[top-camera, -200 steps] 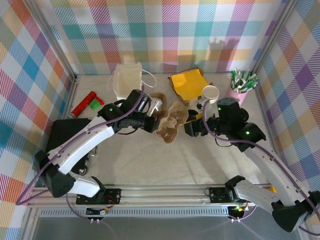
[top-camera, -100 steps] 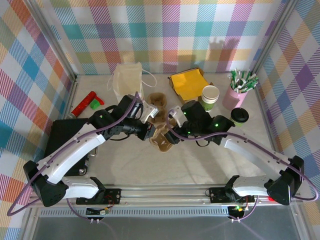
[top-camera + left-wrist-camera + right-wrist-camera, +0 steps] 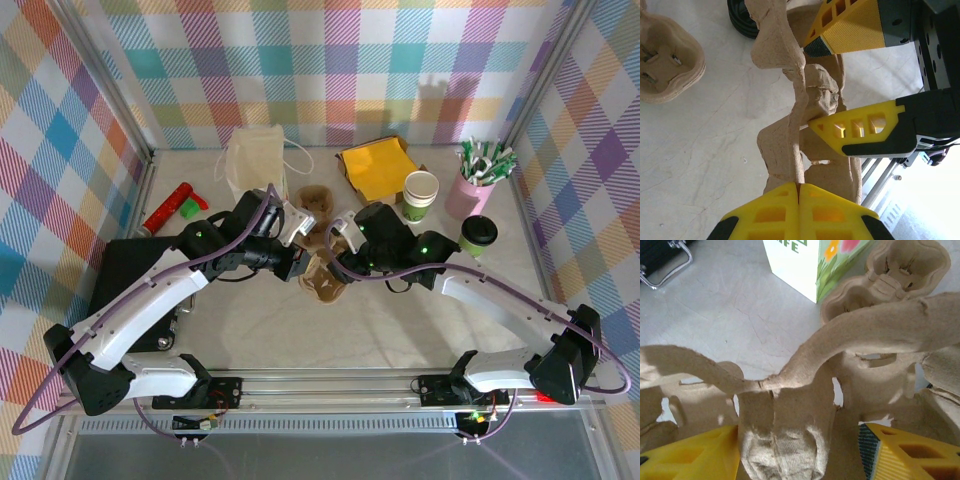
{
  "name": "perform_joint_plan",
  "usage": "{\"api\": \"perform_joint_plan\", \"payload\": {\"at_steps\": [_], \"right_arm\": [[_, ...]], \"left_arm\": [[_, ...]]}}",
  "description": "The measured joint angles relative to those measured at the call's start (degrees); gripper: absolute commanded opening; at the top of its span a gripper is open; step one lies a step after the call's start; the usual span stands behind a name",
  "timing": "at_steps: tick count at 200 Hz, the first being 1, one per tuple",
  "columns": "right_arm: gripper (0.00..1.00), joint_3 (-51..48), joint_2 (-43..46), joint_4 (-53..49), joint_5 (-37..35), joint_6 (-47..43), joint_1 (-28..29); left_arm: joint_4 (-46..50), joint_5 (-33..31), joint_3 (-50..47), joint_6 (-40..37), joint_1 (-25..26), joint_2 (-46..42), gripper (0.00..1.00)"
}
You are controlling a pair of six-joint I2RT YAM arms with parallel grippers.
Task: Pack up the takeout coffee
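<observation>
The takeout coffee cup (image 3: 421, 192), white over a green band, stands open at the back right. A green cup with a black lid (image 3: 479, 234) stands to its right. A brown pulp cup carrier (image 3: 326, 285) is held up on edge above mid-table. My left gripper (image 3: 299, 263) is shut on the carrier's rim (image 3: 799, 170). My right gripper (image 3: 338, 258) meets the carrier from the other side. In the right wrist view it (image 3: 800, 455) is open, its yellow fingers (image 3: 912, 455) straddling one of the carrier's pockets (image 3: 790, 440). The same fingers (image 3: 855, 127) show in the left wrist view.
A second carrier (image 3: 316, 199) lies behind the arms, beside a white paper bag (image 3: 255, 163). A yellow napkin box (image 3: 378, 168) and a pink cup of green-white sticks (image 3: 478, 178) stand at the back right. A red tube (image 3: 168, 208) and black case (image 3: 130, 262) lie left.
My right arm swung left from beside the cups to the carrier, uncovering the lidded cup, and its jaws have narrowed around a pocket. The left gripper kept its hold, shifting slightly.
</observation>
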State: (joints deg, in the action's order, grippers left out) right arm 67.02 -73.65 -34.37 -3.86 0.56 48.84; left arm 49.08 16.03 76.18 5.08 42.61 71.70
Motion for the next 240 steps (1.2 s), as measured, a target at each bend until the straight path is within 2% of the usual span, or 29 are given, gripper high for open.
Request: {"api": "perform_joint_plan", "payload": {"at_steps": [79, 155, 161, 178, 194, 214, 240], "right_arm": [[0.64, -1.92, 0.55, 2.12, -0.07, 0.31, 0.0], [0.5, -2.56, 1.33, 2.19, -0.24, 0.68, 0.0], [0.5, -2.64, 1.51, 2.21, -0.24, 0.68, 0.0], [0.49, -2.99, 2.12, 2.19, -0.26, 0.68, 0.0], [0.46, -3.76, 3.1, 2.14, -0.31, 0.68, 0.0], [0.44, -4.87, 4.44, 1.79, -0.7, 0.72, 0.0], [0.42, -6.01, 5.55, 1.25, -1.05, 0.72, 0.0]], "left_arm": [[-1.27, 0.02, -0.04, 1.09, 0.0, 0.0, 0.0], [-1.42, -0.02, -0.04, 1.57, 0.0, 0.0, 0.0], [-1.42, -0.02, -0.02, 1.73, 0.0, 0.0, 0.05], [-1.33, -0.17, 0.11, 2.08, 0.0, 0.0, 0.32], [-1.11, -1.38, 0.7, 2.54, -0.02, 0.0, 0.46], [-0.81, -3.93, 2.64, 3.91, -0.59, 0.0, 0.54], [0.81, -9.27, 8.0, 5.88, -3.13, 0.0, 0.6]]}}
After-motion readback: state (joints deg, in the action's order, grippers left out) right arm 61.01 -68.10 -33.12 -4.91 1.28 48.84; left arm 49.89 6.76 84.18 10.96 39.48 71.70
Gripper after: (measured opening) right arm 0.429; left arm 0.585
